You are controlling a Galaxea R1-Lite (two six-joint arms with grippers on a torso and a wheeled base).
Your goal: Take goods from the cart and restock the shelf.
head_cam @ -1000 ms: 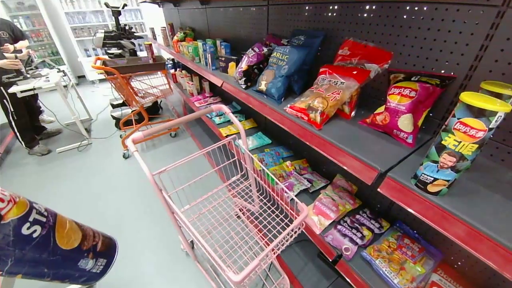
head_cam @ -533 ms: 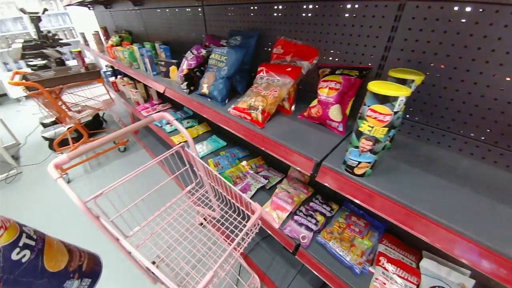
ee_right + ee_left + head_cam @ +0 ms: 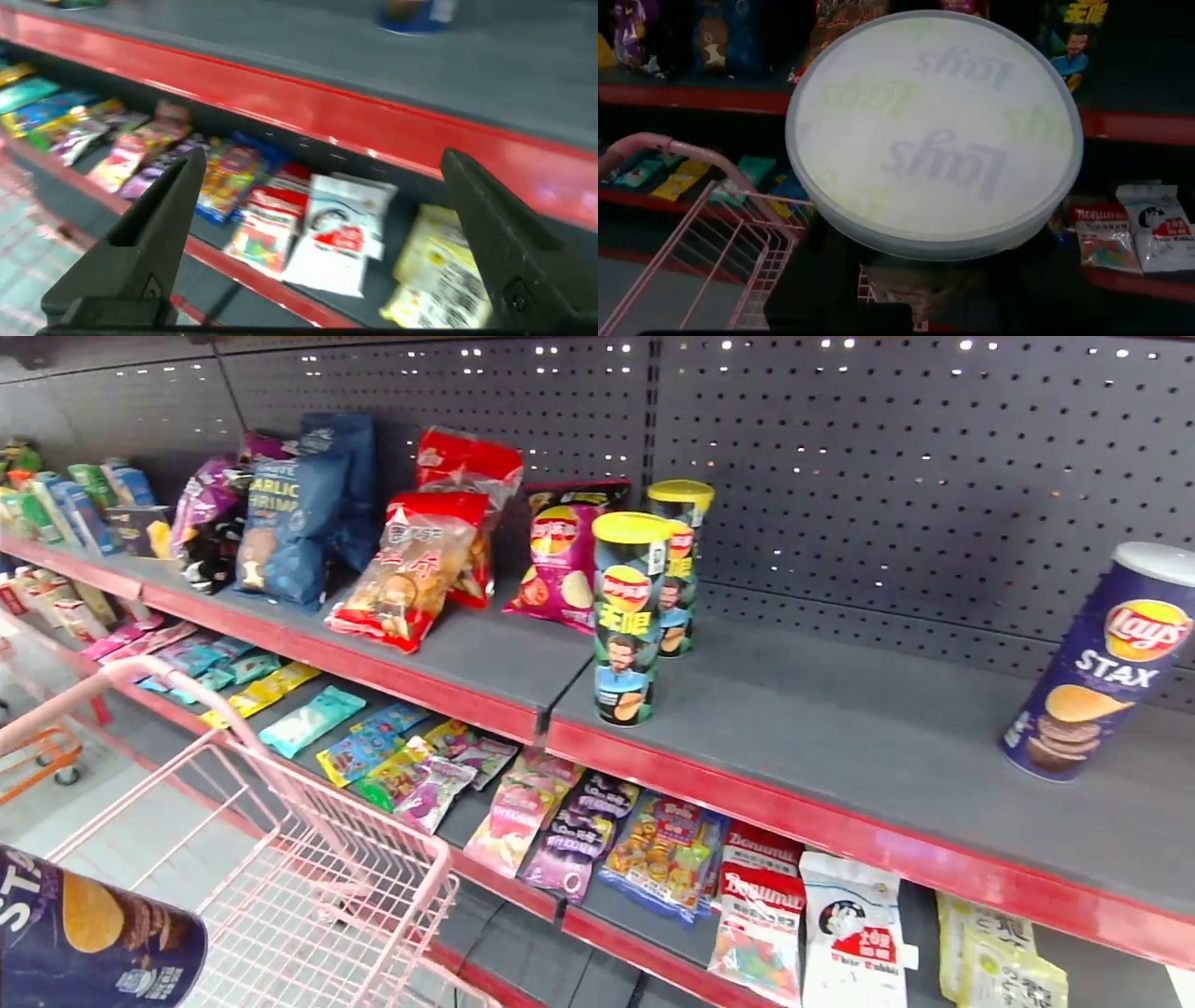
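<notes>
A dark blue chip can (image 3: 89,943) hangs in the air at the lower left of the head view, beside the pink cart (image 3: 411,905). My left gripper (image 3: 910,280) is shut on it; the can's pale lid (image 3: 934,131) hides most of the gripper. The grey upper shelf (image 3: 840,728) has a bare stretch between two yellow-lidded cans (image 3: 627,616) and a matching blue can (image 3: 1102,663) standing at the far right. My right gripper (image 3: 327,243) is open with nothing in it and faces the lower shelf's snack bags (image 3: 336,233).
Chip bags (image 3: 411,569) lean against the pegboard on the left part of the upper shelf. Flat snack packets (image 3: 560,821) cover the lower shelf behind its red edge (image 3: 653,952). The cart basket stands close to the shelf front.
The head camera has swung right along the shelf, bringing the bare stretch and the far-right blue can into view. The held can stays at the lower left.
</notes>
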